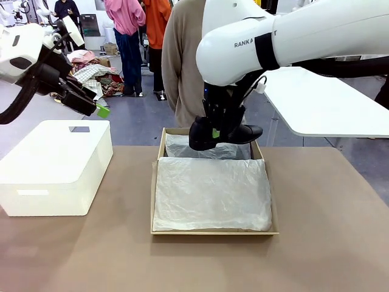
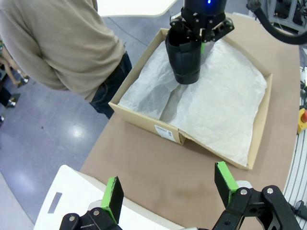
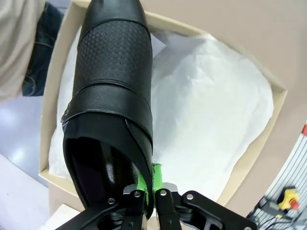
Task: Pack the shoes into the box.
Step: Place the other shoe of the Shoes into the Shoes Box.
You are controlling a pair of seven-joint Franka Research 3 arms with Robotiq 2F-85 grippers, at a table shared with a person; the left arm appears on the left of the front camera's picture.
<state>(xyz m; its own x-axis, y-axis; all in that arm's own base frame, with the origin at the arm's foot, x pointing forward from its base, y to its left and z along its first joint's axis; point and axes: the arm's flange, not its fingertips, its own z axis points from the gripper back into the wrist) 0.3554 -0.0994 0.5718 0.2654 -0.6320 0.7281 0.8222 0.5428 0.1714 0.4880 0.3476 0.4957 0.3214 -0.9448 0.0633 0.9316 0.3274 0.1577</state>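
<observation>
- Right gripper [image 1: 214, 131] is clamped tight, its green pads pinching the thin leather rim at the shoe's opening, as the right wrist view [image 3: 152, 181] shows close up.
- The shoe [image 1: 238, 134] hangs from that pinch: glossy black, heel toward the left side of the tabletop, pointed toe toward the right side.
- In the right wrist view the shoe [image 3: 115, 81] runs away from the fingers, toe far out over the white paper.
- It sits over the far, deeper half of the box [image 1: 153, 194]; whether the sole touches the paper, I cannot tell.
- The box is open at the middle of the tabletop's far edge, with its flap lying flat toward the robot's side.
- Crinkled tissue paper [image 1: 213, 194] covers both halves.
- A person [image 1: 182, 67] in a beige top stands just behind the box at the far edge.
- Left gripper [image 2: 168, 189] is spread wide and holding nothing, green pads well apart.
- It hovers high above the tabletop's left side [image 1: 100, 111], over the white container [image 1: 55, 164].
- That container stands by the left edge of the brown table [image 1: 328, 231], well apart from the box.
</observation>
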